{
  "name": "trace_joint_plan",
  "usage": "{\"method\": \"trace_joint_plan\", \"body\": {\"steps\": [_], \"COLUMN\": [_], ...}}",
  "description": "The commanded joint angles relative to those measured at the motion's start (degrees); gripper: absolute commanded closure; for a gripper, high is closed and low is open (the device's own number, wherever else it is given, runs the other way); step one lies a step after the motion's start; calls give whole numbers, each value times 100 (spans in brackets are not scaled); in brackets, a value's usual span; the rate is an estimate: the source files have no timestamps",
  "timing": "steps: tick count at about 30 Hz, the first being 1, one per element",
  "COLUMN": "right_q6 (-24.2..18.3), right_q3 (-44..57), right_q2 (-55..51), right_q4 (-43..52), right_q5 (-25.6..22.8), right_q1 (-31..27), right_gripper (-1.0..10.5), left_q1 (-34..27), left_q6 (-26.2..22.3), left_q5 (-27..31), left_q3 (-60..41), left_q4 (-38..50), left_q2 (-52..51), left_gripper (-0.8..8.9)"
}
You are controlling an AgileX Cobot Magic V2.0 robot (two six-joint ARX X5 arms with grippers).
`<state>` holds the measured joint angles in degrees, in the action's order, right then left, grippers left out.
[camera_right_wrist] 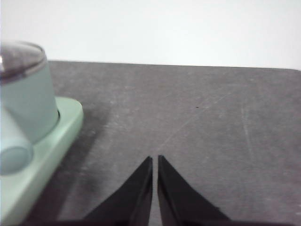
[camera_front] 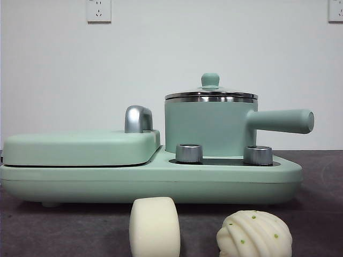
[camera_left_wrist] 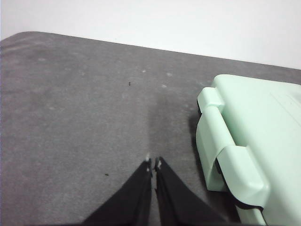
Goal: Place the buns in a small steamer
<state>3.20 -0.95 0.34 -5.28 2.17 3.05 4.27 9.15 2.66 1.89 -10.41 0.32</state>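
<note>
Before the lidded small steamer (camera_front: 210, 127), both buns (camera_front: 154, 227) on the table, well apart from left tool (camera_left_wrist: 153, 163) and right tool (camera_right_wrist: 154, 158), both closed, empty

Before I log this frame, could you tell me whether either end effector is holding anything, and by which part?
Nothing is held. The left end effector and right end effector are both shut on nothing, over bare table.
</note>
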Motion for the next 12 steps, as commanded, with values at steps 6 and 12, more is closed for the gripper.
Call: {"method": "trace_joint_plan", "body": {"steps": [6,12], "right_q6": [1263,1443], "right_q3": [-461,-1530], "right_q2": [26,389], "right_q4": [-267,-999], "right_q5": [581,988], "right_q1": [22,20], "right_gripper": [932,932], "left_q1": [315,625], "left_q6": [529,531], "left_q5": [-251,-356], "left_q3": [461,1394], "left_q4": [-33,-57], "left_q2": [411,1318], "left_gripper": [798,798]}}
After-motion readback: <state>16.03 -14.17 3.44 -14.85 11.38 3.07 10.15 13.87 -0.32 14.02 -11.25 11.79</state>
